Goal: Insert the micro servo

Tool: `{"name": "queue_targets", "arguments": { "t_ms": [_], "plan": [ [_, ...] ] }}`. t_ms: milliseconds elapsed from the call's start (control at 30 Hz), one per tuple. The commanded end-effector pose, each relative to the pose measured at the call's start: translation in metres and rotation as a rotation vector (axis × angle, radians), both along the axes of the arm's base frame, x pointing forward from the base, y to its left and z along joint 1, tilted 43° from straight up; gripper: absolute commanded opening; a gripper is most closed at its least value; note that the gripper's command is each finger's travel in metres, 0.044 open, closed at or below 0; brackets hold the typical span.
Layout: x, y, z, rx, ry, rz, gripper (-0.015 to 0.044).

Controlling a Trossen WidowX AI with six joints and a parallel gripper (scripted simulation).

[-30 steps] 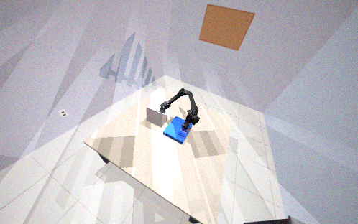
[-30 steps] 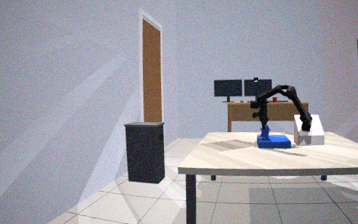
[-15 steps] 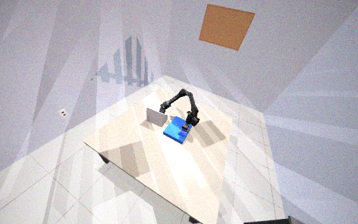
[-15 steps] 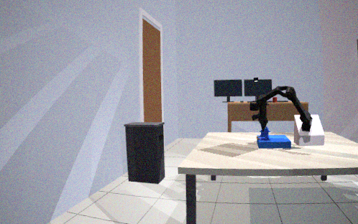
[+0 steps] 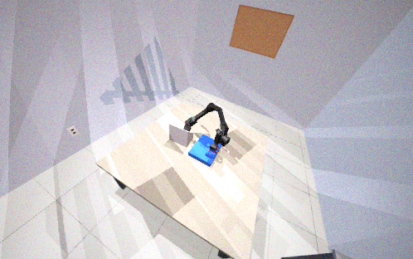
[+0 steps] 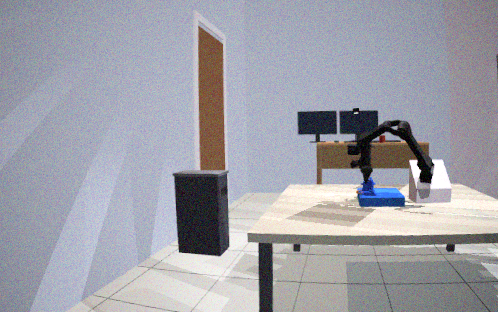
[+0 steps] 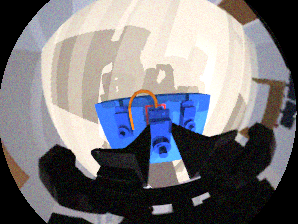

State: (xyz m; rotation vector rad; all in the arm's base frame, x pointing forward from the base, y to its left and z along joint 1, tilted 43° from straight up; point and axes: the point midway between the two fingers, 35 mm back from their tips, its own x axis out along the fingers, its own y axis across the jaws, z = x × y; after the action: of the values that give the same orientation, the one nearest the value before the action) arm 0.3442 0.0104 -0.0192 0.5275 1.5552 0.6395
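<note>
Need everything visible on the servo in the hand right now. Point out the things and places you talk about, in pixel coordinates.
The servo (image 7: 160, 131) is a small blue block, plastic by its look, with a round stepped boss and shaft showing on the face toward the wrist camera. An orange cable (image 7: 131, 111) arches from its far end out to one side. The hand (image 7: 160, 125) is shut on it, a finger on each side. It is over the blue deck (image 7: 200, 122), partly covering the red pocket outline (image 7: 148, 114). Seating depth: cannot tell.

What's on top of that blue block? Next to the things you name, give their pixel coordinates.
Two small servos sit in the blue block (image 5: 201, 154) (image 6: 387, 199) (image 7: 107, 111). A third, between the fingers, hides part of a red-outlined spot; its inside isn't visible.
</note>
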Motion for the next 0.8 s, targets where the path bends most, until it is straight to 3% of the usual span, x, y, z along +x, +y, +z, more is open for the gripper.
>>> {"name": "queue_targets", "arguments": {
  "t_ms": [0, 767],
  "plan": [
    [0.000, 0.003, -0.002, 0.004, 0.001, -0.005, 0.0000],
    [-0.002, 0.018, -0.019, 0.005, 0.001, -0.005, 0.0000]
  ]
}}
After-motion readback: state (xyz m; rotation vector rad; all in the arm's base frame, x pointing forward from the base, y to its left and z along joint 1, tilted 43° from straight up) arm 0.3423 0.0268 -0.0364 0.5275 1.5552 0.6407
